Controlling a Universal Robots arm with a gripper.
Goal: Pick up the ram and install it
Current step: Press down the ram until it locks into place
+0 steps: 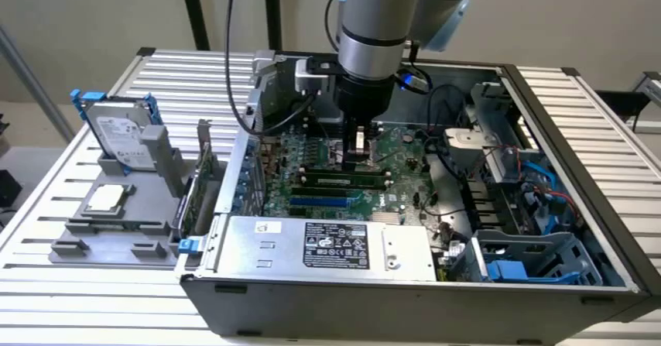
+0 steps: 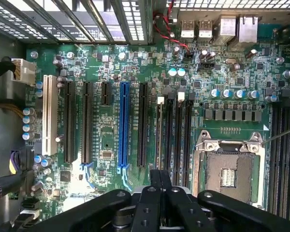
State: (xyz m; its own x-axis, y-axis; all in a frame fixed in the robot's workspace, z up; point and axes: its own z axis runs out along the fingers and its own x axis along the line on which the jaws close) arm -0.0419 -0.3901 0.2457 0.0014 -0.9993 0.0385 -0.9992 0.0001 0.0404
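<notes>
Exterior view, reading from its left: the gray parts stand (image 1: 114,222) sits on the slatted table (image 1: 42,284) beside the computer case (image 1: 413,299). On it I see the hard drive (image 1: 116,133) upright in its blue rails and the square processor chip (image 1: 107,199) lying flat; no green stick remains on the stand that I can make out. Moving to the middle: my gripper (image 1: 357,159) is down inside the case, over the motherboard (image 1: 309,160), its fingers closed. Just beside and below it, a long green memory stick (image 1: 341,179) lies along the slots, seated or nearly so; I cannot tell whether its end latches are locked. In the wrist view my gripper (image 2: 159,186) has its fingers pressed together above the row of memory slots (image 2: 176,140), with the blue expansion slot (image 2: 123,125) to one side and the empty processor socket (image 2: 228,169) to the other. My judgement: this is the install step, pressing stage. A next move calls for straight, even downward force on the stick's top edge, no tilt.
</notes>
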